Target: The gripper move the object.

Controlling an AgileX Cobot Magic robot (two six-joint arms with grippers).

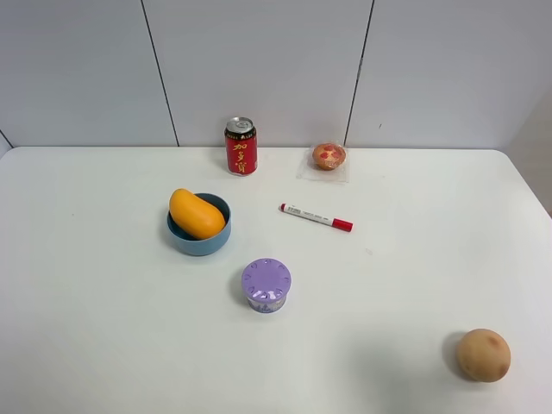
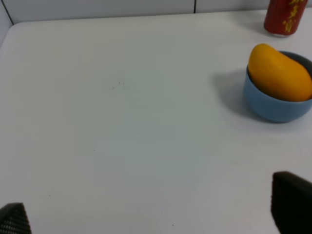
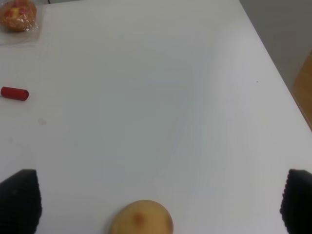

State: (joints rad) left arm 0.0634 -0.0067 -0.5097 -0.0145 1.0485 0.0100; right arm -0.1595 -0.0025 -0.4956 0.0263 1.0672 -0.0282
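Note:
The orange-yellow mango (image 1: 196,213) lies in a blue bowl (image 1: 199,244) left of the table's middle. The left wrist view shows the mango (image 2: 279,73) resting across the bowl (image 2: 273,109). My left gripper (image 2: 151,214) is open and empty, with its black fingertips (image 2: 291,207) wide apart over bare table, well short of the bowl. My right gripper (image 3: 158,197) is open and empty, with its fingertips (image 3: 19,202) well above the table and a round tan fruit (image 3: 141,220). Neither gripper shows in the exterior high view.
A red can (image 1: 241,147) stands at the back behind the bowl. A wrapped pastry (image 1: 329,156) lies at the back centre. A red-capped marker (image 1: 316,217) lies mid-table. A purple-lidded tub (image 1: 266,285) stands in front of the bowl. The tan fruit (image 1: 483,354) sits front right, near the table's right edge (image 3: 273,63).

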